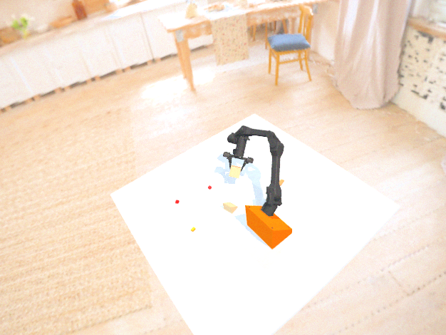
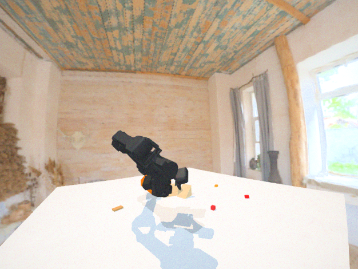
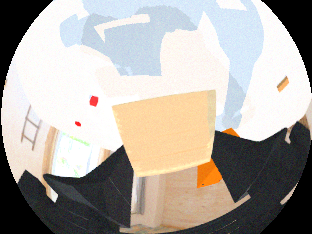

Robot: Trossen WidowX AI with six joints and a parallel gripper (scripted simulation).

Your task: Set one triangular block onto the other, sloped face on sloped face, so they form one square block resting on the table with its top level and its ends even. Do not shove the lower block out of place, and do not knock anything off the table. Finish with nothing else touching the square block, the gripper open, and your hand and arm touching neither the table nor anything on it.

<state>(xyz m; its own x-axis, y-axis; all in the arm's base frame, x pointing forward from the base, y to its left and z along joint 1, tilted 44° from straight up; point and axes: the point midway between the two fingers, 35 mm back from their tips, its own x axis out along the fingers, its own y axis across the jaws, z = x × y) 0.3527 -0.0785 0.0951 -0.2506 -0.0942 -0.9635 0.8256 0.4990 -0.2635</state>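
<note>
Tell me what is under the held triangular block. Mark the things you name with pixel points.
Below the held triangular block (image 1: 235, 171) (image 3: 166, 134) in the gripper (image 1: 236, 169) (image 3: 168, 139), shadow falls on the white table (image 1: 306, 234) (image 2: 274, 225) (image 3: 45, 75). The patch directly behind it is covered in the top view.

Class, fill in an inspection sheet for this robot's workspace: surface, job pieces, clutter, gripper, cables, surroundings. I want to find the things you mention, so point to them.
Surface: white table top (image 1: 306, 234) (image 2: 274, 225), with the arm's shadow across it.
Job's things: one triangular block (image 1: 234, 172) (image 3: 167, 135) held off the table; the other triangular block (image 1: 229, 207) (image 2: 185, 191) rests on it. They are not joined.
Clutter: two small red pieces, one small yellow piece (image 1: 193, 229) (image 2: 216, 185), and a flat tan piece (image 1: 281, 182) (image 2: 117, 208) (image 3: 283, 84).
Gripper: closed on the first block (image 1: 237, 164), raised.
Cables: nothing seen.
Surroundings: orange base (image 1: 259, 225) under the arm; beyond the table, a chair with a blue cushion (image 1: 288, 42), a wooden table (image 1: 190, 25), curtains and windows.
</note>
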